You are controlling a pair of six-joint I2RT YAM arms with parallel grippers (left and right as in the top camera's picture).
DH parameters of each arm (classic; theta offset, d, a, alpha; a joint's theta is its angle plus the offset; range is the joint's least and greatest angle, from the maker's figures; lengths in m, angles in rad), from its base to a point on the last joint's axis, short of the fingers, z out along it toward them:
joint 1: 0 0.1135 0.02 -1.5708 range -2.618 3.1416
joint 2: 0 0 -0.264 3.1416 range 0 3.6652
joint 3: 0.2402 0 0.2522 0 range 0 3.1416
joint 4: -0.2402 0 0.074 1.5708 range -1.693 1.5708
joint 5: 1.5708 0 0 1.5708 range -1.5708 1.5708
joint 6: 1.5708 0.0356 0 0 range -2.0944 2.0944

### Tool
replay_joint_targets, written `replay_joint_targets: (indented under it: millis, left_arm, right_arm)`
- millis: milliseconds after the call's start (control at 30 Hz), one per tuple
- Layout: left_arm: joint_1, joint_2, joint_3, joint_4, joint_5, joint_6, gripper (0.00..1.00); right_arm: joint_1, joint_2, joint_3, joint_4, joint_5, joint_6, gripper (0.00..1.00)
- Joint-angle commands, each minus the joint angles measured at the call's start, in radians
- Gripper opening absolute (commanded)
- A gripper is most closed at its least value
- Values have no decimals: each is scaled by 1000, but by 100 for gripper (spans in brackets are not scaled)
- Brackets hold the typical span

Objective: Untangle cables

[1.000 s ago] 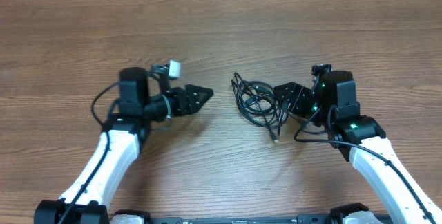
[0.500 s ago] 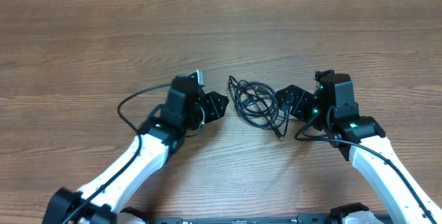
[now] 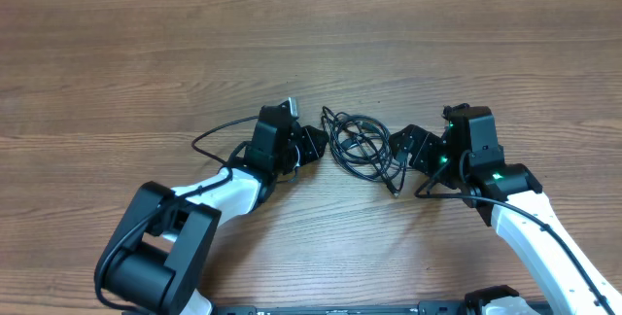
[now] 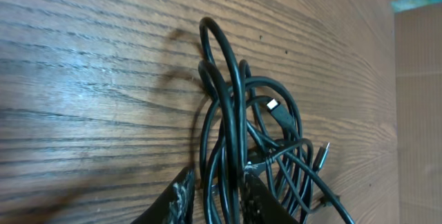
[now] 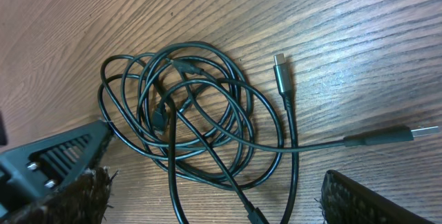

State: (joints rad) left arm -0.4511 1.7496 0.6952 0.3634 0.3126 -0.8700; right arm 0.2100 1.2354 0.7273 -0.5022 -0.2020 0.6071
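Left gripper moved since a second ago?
Yes. The left gripper shifted right across the table to the cables; its jaws now straddle strands at their left edge.

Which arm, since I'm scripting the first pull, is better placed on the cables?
Left. Strands of the cables sit between the left gripper's jaws; the right gripper is wide open, gripping nothing.

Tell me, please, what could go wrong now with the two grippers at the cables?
1. The left gripper has several strands of the cables between its fingers, so a pull may tighten the tangle instead of freeing one cable.
2. The right gripper is open and holds nothing, so the cables may all slide together along the table.
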Motion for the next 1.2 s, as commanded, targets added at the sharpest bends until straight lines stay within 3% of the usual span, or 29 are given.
replay_joint_targets:
  millis: [0, 133, 400, 733, 900, 1100, 1167]
  left_arm:
    - [-2, 18, 8, 28, 37, -6, 25]
    - [-12, 18, 8, 44, 31, -1, 28]
    - [-46, 29, 8, 11, -13, 21, 9]
    - [-56, 60, 8, 12, -79, 28, 8]
    - [-63, 120, 8, 76, -58, 24, 10]
    - [-59, 123, 8, 175, -58, 29, 30]
    - [-59, 123, 8, 223, -58, 29, 29]
  right_arm:
    - [-2, 1, 5, 2, 10, 6, 96]
    - [-2, 1, 5, 2, 10, 6, 96]
    - [-2, 1, 5, -7, 10, 6, 96]
    - [-2, 1, 5, -32, 6, 6, 96]
    - [-2, 1, 5, -32, -1, 6, 96]
    - [-2, 1, 5, -32, -3, 6, 96]
    - [-2, 1, 5, -32, -16, 6, 96]
